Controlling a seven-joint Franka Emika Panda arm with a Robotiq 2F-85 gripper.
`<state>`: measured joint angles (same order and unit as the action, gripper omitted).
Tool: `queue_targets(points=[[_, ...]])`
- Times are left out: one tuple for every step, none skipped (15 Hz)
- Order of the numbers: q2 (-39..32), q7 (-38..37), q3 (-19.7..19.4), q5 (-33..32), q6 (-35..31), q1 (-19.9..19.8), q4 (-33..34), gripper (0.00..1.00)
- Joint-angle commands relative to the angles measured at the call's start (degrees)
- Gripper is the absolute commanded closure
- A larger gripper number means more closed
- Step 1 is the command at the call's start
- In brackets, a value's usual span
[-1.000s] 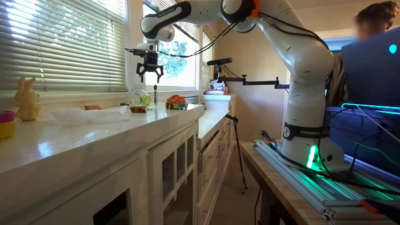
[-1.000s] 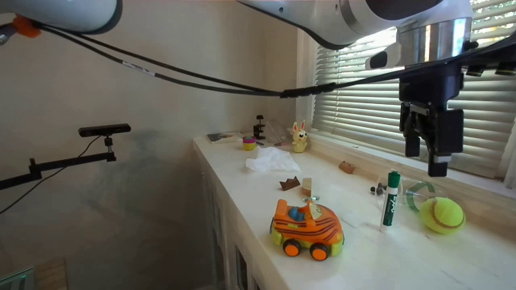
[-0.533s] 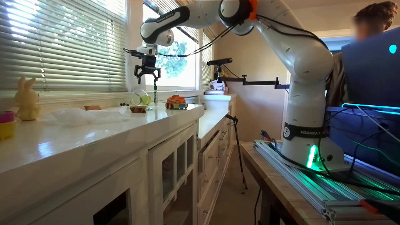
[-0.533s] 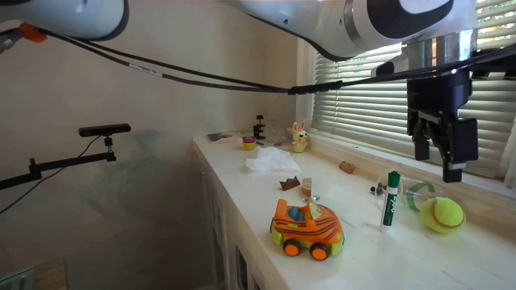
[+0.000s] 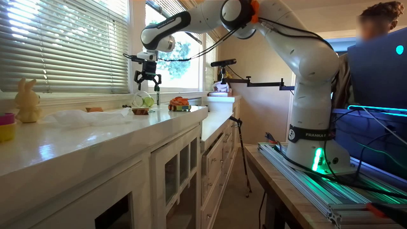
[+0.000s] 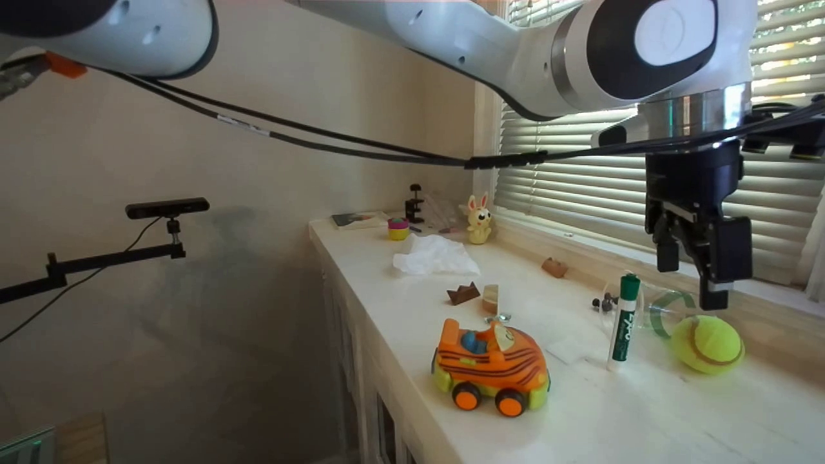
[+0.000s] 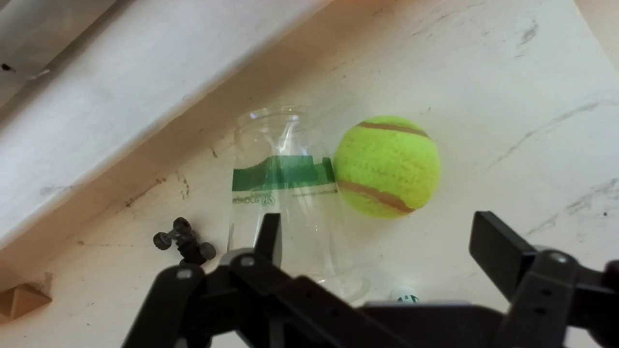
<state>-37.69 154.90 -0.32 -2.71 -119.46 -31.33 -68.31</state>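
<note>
With my gripper [image 7: 376, 237] spread wide and empty above the white counter [image 6: 677, 419], I have no grasp yet: the green-capped marker [image 6: 624, 325] stands upright, the tennis ball [image 7: 387, 166] rests just beside the clear cup [image 7: 290, 191] lying on its side, and none of them is lifted.

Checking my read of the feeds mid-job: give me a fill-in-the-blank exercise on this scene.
The jaws of the tool are not shut but ____.
The upright marker has a ____ cap.
The clear cup beside the tennis ball lies on its ____.
The upper body of the toy car is mainly ____.

Missing words: open, green, side, orange.
</note>
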Motion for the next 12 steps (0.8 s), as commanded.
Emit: queue_targets(points=[[-1.73,1.89,1.24,1.51,-1.56,-0.82,2.44,0.0],[-1.98,1.67,1.44,1.68,-2.22,-0.81,2.53,0.0],[-2.26,1.61,1.72,1.9,-2.59,-0.81,2.69,0.0],[-2.45,1.7,2.09,2.2,-3.18,-0.88,2.63,0.0],[-2.74,1.75,2.46,2.52,-3.48,-0.97,2.72,0.0],[-3.05,1.75,2.88,2.82,-3.74,-1.02,2.8,0.0],[-3.29,1.79,3.21,2.87,-4.0,-0.99,2.83,0.0],[-3.44,1.91,3.58,2.95,-4.22,-1.03,2.81,0.0],[-3.67,2.03,3.88,2.9,-4.39,-1.04,2.87,0.0],[-3.78,2.08,4.16,2.8,-4.36,-1.08,2.88,0.0],[-3.9,2.25,4.39,2.68,-4.2,-1.15,2.95,0.0],[-3.98,2.3,4.57,2.55,-4.06,-1.2,2.98,0.0]])
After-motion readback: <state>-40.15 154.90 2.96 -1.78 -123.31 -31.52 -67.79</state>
